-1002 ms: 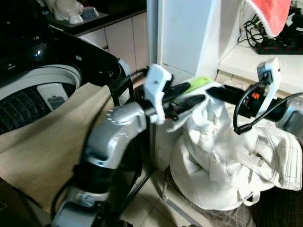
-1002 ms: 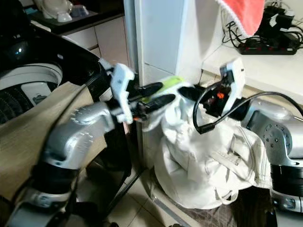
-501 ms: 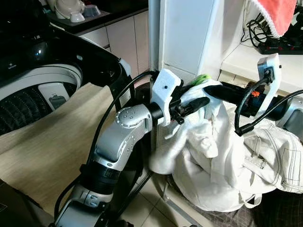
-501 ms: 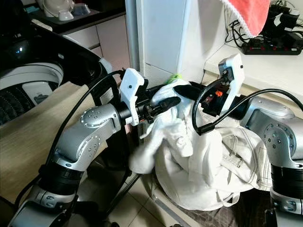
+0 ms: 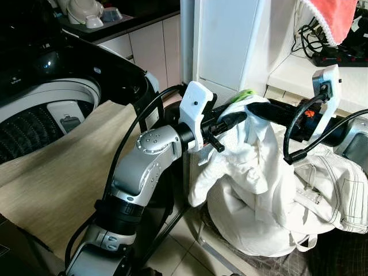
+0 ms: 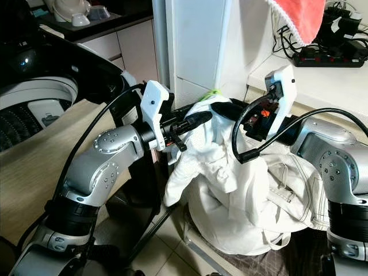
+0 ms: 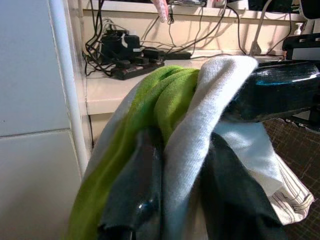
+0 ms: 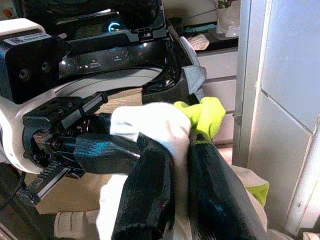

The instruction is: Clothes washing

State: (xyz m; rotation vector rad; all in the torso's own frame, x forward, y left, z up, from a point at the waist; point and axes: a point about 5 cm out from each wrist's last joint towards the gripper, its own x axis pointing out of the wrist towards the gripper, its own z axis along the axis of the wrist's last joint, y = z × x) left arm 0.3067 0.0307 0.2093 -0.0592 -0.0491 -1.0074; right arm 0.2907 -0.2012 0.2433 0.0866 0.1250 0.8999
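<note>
At the centre of the frame, a white garment [image 5: 247, 155] with a lime-green piece [image 7: 165, 100] is pinched by both grippers, above the white laundry bag [image 5: 299, 201] at lower right. The jaws of the left gripper [image 5: 233, 119] and the right gripper [image 5: 259, 110] are closed on the cloth from opposite sides. The open washing machine [image 5: 52, 109] is seen at upper left.

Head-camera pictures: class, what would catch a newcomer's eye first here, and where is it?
First, the two black pincers meeting mid-scene: the left pincer and right pincer both clamp one white garment with a green piece bunched in it, above a white laundry bag. To the robot's left, the open washing machine has a beige cloth draped over its rim.
</note>
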